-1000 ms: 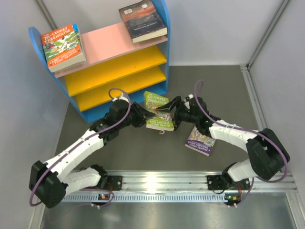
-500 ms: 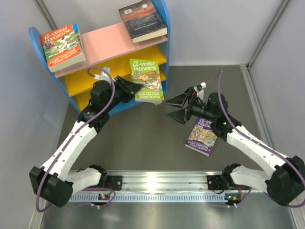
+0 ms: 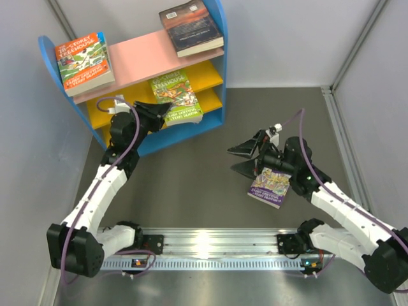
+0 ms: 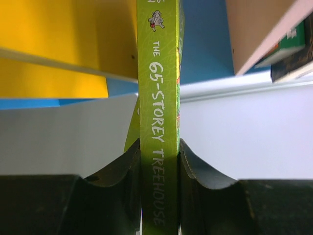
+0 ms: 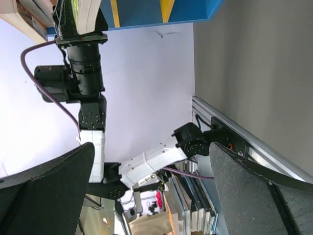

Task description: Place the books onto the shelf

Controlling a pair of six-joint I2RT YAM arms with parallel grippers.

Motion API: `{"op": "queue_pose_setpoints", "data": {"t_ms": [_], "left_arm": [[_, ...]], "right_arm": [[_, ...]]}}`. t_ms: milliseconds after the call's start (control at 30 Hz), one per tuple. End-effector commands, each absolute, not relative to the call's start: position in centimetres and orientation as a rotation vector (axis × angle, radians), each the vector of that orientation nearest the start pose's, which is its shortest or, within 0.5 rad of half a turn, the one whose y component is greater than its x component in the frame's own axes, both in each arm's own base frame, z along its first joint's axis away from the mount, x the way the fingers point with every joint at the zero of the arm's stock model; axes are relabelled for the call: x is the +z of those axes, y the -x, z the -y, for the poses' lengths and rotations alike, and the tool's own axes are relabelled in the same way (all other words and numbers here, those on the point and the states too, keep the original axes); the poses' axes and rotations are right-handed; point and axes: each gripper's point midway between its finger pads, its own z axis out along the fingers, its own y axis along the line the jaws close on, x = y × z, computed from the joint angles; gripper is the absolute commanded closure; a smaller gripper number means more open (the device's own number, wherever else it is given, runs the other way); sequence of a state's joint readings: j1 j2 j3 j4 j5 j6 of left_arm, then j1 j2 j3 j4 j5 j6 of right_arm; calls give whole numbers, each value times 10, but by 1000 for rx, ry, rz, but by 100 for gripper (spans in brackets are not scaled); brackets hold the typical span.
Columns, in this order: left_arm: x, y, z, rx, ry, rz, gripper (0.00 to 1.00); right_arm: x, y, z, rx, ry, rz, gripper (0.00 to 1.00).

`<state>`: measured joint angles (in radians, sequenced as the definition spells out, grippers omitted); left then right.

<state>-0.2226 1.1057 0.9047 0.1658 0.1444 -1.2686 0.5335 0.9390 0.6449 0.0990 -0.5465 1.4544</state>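
Right gripper, its dark fingers spread wide at the lower corners. Beyond the gap, the black-and-white left arm reaches to the blue-and-yellow shelf, with the left gripper clamped on a book. A metal rail runs along the near edge of the grey table.

The top camera looks down from behind the bases, far off. The left wrist camera, close behind the left claw, faces the shelf ahead. The right wrist camera, beyond the right claw, shares that shelf.
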Motion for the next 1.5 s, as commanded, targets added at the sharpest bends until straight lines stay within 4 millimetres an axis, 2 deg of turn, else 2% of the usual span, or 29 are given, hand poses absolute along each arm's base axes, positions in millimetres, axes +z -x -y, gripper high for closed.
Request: {"op": "queue_pose_setpoints", "data": {"t_ms": [0,233,300,333,533,567,633,700,733,767,833,867,900,933,1067,1100,1167,1433,1467], "left_arm": [[392,-370,136,-1295,756,-1388,100],[360,-396,135,-1289,917,-1434,100],[361,-402,135,-1288,936,-1432,100],[352,-409,134,-1264,965,-1448,100],[344,-433,131,-1262,1091,-1418,98],[349,-436,133,-1274,1091,-1411,86],[346,-441,138,-1270,1098,-1434,67],[355,-445,142,-1291,1078,-1437,40],[354,-445,148,-1308,1062,-1464,32],[359,-445,151,-1319,1042,-1473,22],[361,-441,151,-1305,1042,-1496,11],[361,-440,150,-1279,1034,-1507,2],[352,-435,147,-1235,1064,-1554,1],[356,-432,144,-1210,1073,-1566,1],[342,-411,126,-1088,1170,-1604,1],[347,-405,120,-1068,1178,-1584,1],[343,-396,115,-1035,1183,-1598,1],[344,-369,117,-1032,1142,-1665,1],[336,-362,116,-1003,1146,-1704,1]], "right_arm": [[277,-206,-262,1779,-473,-2074,0],[282,-217,-268,1759,-464,-2079,1],[287,-219,-269,1761,-453,-2066,2],[287,-220,-269,1763,-454,-2065,2],[285,-226,-271,1768,-481,-2049,4],[288,-228,-272,1772,-477,-2039,5],[288,-233,-276,1767,-472,-2046,10],[297,-238,-280,1776,-447,-2033,17],[296,-242,-284,1776,-445,-2041,18],[304,-244,-286,1784,-429,-2026,20],[307,-250,-291,1788,-419,-2030,22],[309,-252,-293,1792,-412,-2025,22],[309,-253,-294,1796,-408,-2030,23],[309,-255,-297,1798,-405,-2032,23],[308,-257,-302,1812,-391,-2044,23],[307,-257,-303,1811,-388,-2048,23],[303,-258,-304,1812,-389,-2060,23],[290,-254,-305,1783,-344,-2113,23],[288,-254,-302,1759,-337,-2125,23]]}}
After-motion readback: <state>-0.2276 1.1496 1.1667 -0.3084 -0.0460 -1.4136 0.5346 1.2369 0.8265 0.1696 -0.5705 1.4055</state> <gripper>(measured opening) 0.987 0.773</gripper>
